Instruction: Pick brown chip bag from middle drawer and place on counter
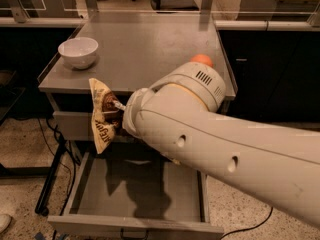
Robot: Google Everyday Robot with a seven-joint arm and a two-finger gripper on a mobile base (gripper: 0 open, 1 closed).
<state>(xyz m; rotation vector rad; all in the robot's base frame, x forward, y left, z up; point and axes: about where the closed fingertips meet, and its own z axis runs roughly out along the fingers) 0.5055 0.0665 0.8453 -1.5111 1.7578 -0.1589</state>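
The brown chip bag (102, 117) hangs upright in the air in front of the cabinet, mostly tan with dark brown print. My gripper (118, 112) is shut on the bag's right side; the big white arm hides most of the gripper. The bag's top is at the level of the counter's front edge. The middle drawer (90, 196) is pulled open below, and its visible grey floor is bare. The counter (145, 49) is the flat grey cabinet top behind the bag.
A white bowl (78, 52) stands on the counter's left front. An orange ball (202, 60) lies at the counter's right, partly hidden by my arm. A closed grey drawer (70, 124) sits above the open one. Black cables hang at the cabinet's left.
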